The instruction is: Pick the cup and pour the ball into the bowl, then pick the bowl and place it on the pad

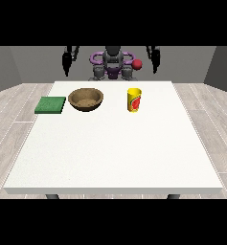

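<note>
**Nothing picked up yet; cup waited on the table**

Front view: the robot stood behind the white table [110, 153] with both arms raised and held out to its sides, well clear of everything on the tabletop. The hand at the view's left [66, 61] and the hand at the view's right [155, 62] each hung dark and small beside the torso; neither had hold of anything, but whether the fingers were straight or curled could not be told.

The yellow cup [134, 100] stood upright on the far half of the table, right of centre. The ball was visible up by the robot's body, at the view's right; it was not inside the cup. The brown bowl [86, 99] rested to the cup's left, near it but apart, and the green pad [51, 105] lay just beside the bowl at the table's left edge.

By this layout the first step, picking the cup, had not begun. The next move would call for the hand at the view's right to come down beside the cup and close round it while keeping it upright.
</note>
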### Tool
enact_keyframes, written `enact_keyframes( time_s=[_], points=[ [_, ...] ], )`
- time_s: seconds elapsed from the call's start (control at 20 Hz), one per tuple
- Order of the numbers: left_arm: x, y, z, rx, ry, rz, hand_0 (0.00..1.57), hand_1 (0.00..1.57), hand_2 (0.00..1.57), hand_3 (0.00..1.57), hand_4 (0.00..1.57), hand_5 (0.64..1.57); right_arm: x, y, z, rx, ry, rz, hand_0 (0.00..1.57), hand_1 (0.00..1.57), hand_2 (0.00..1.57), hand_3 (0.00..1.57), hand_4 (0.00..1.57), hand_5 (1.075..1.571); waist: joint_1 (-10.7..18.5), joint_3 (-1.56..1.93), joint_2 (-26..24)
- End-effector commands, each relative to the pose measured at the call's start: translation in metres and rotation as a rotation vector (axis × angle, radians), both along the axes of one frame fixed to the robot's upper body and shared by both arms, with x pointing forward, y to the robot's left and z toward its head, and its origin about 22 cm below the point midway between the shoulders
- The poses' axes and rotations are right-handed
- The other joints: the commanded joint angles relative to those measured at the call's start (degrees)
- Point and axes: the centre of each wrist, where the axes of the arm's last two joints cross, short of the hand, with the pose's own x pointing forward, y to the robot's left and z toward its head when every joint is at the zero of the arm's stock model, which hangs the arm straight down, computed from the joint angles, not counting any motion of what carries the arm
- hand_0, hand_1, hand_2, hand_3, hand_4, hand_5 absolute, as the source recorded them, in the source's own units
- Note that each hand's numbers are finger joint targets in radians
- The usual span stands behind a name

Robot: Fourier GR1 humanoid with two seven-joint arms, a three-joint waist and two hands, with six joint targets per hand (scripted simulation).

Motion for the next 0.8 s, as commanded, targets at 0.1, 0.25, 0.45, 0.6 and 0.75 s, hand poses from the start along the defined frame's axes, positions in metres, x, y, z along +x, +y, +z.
enact_keyframes(
  time_s=[0.1, 0.25, 0.45, 0.6, 0.75],
  points=[
    [0.001, 0.006, 0.023, 0.026, -0.021, 0.0, 0.0, 0.0, 0.0, 0.0, 0.0, 1.43, 0.003, -0.007, 0.025, -0.027, -0.027, 0.003, 0.0, 0.0, 0.0, 0.0, 0.0, 1.571, -0.1, -0.87, -11.4],
    [0.001, 0.009, 0.029, 0.031, 0.009, 0.006, 0.0, 0.0, 0.0, 0.0, 0.0, 1.43, 0.003, -0.012, 0.033, -0.041, -0.008, -0.005, 0.0, 0.0, 0.0, 0.0, 0.0, 1.571, -0.3, -1.04, -15.3],
    [0.001, 0.015, 0.022, -0.195, -0.155, 0.076, 0.0, 0.0, 0.0, 0.0, 0.0, 1.428, -0.003, -0.045, 0.02, 0.141, -0.13, -0.028, 0.0, 0.0, 0.0, 0.0, 0.0, 1.57, -0.2, -1.05, -4.2],
    [0.01, 0.033, 0.031, -0.194, -0.227, 0.078, 0.0, 0.0, 0.0, 0.0, 0.0, 1.417, 0.008, -0.045, 0.02, 0.137, -0.202, -0.041, 0.0, 0.0, 0.0, 0.0, 0.0, 1.571, 0.6, -1.05, -0.2],
    [-0.004, 0.014, 0.027, -0.162, -0.217, 0.059, 0.0, 0.0, 0.0, 0.0, 0.0, 1.407, -0.003, -0.05, 0.002, 0.153, -0.176, -0.022, 0.0, 0.0, 0.0, 0.0, 0.0, 1.571, 0.9, -1.04, -1.1]
  ],
)
